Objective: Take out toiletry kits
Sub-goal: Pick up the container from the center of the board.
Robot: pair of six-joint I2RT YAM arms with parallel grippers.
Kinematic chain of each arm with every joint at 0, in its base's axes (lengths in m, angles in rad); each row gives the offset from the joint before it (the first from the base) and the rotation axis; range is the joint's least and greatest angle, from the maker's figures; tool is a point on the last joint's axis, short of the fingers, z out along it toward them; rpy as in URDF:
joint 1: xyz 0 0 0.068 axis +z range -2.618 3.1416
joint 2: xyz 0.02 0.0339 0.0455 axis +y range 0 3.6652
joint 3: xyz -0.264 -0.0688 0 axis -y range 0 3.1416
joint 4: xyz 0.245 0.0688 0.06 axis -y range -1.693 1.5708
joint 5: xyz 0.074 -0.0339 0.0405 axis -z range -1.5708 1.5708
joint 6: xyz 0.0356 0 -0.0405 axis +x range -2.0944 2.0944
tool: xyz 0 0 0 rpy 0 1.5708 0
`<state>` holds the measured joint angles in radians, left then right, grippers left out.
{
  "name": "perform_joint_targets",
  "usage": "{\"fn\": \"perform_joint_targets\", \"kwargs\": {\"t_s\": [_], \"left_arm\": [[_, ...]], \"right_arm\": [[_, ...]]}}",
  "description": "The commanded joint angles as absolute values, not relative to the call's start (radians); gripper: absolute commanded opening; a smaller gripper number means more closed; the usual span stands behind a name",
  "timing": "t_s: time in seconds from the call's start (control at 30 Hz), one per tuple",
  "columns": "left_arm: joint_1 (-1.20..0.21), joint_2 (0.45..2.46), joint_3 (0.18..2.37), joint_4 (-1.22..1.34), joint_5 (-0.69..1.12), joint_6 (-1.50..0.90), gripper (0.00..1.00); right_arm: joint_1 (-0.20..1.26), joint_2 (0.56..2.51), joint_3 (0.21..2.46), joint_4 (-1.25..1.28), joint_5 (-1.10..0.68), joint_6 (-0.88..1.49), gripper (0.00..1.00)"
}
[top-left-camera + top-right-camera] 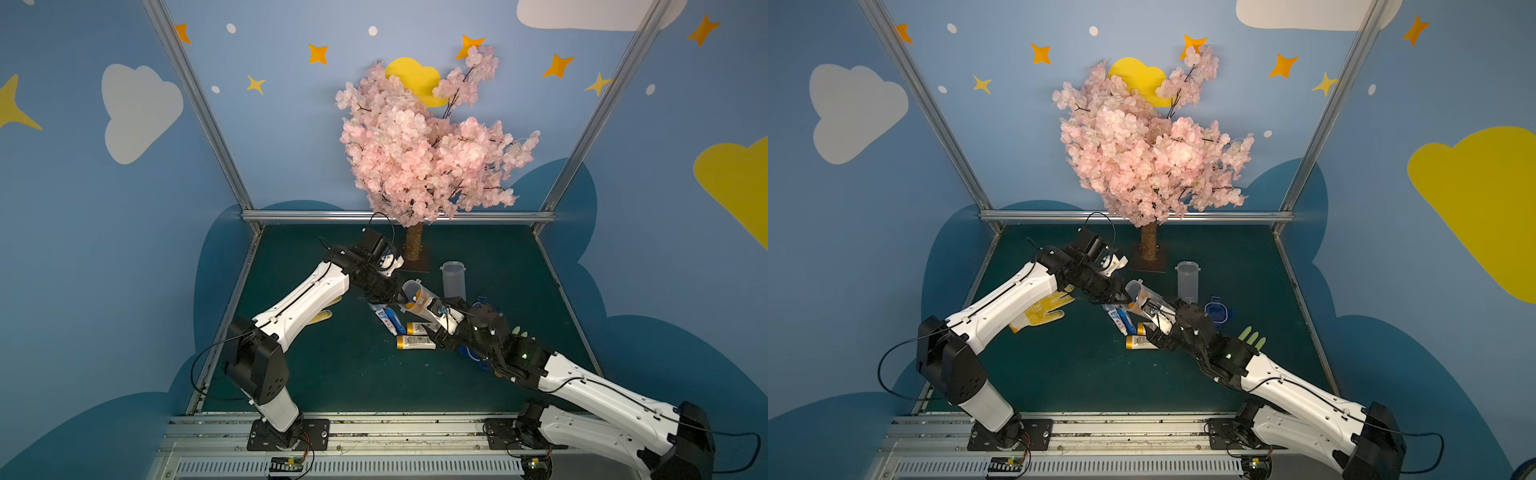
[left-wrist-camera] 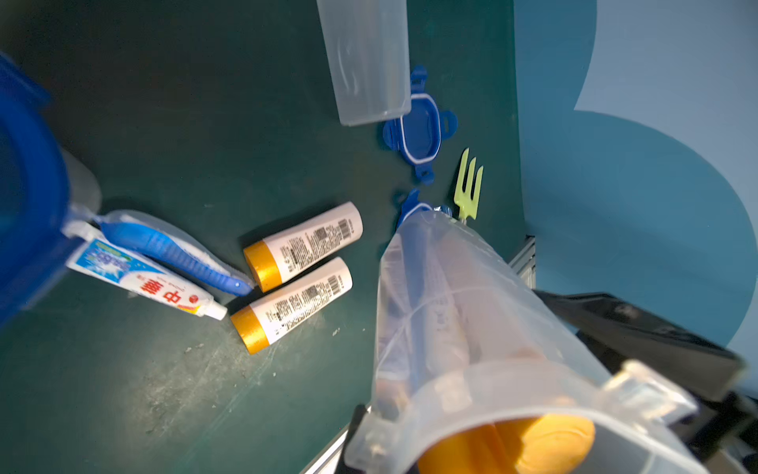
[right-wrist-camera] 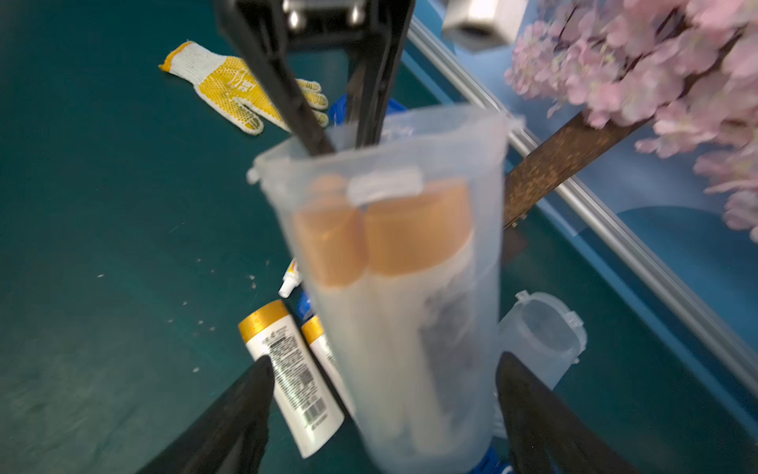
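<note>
- The left gripper [image 3: 344, 139] is clenched at the mouth of a tilted clear jar [image 1: 419, 305]. Its fingers [image 3: 303, 115] look pinched on the rim, though blur hides the exact contact.
- The right gripper [image 3: 381, 369] is released. Its jaws stand wide on either side of the jar's base, with a clear gap on one side.
- Inside the jar, two bottles [image 3: 414, 230] lie side by side with their yellow caps toward the left gripper. A darker slim piece beside them is too blurred to name.
- Two more bottles [image 2: 307, 242] [image 2: 295, 301] lie side by side on the green table [image 1: 332, 374], under the jar and just beside the right gripper's finger.
- A tube [image 2: 151, 283] and a blue piece [image 2: 172, 250] lie touching each other on the table below the left gripper, beside the bottles' caps.
- A second jar [image 1: 453, 278] stands beyond the right gripper, apart from it.
- A blue lid [image 2: 420, 127] lies by the base of that second jar. Another lid [image 2: 410, 205] shows partly behind the held jar.
- A green fork [image 2: 469, 188] lies on the table near the lids.
- A yellow glove [image 1: 1042, 309] lies under the left arm, well behind its gripper.
</note>
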<state>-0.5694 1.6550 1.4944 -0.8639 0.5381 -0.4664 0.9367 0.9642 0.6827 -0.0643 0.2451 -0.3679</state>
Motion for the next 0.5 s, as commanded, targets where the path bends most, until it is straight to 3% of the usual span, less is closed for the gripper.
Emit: {"fn": "perform_joint_targets", "kwargs": {"t_s": [0.0,0.27,0.47], "left_arm": [[-0.565,1.574,1.463,-0.805,0.692,-0.453,0.03],[-0.54,1.525,1.417,-0.77,0.768,-0.467,0.03],[-0.538,1.545,1.404,-0.727,0.86,-0.491,0.03]], "right_arm": [[0.942,0.983,0.713,0.029,0.309,-0.466,0.84],[0.944,1.029,0.743,0.007,0.124,-0.441,0.84],[0.943,1.06,0.75,0.031,0.155,-0.455,0.84]]}}
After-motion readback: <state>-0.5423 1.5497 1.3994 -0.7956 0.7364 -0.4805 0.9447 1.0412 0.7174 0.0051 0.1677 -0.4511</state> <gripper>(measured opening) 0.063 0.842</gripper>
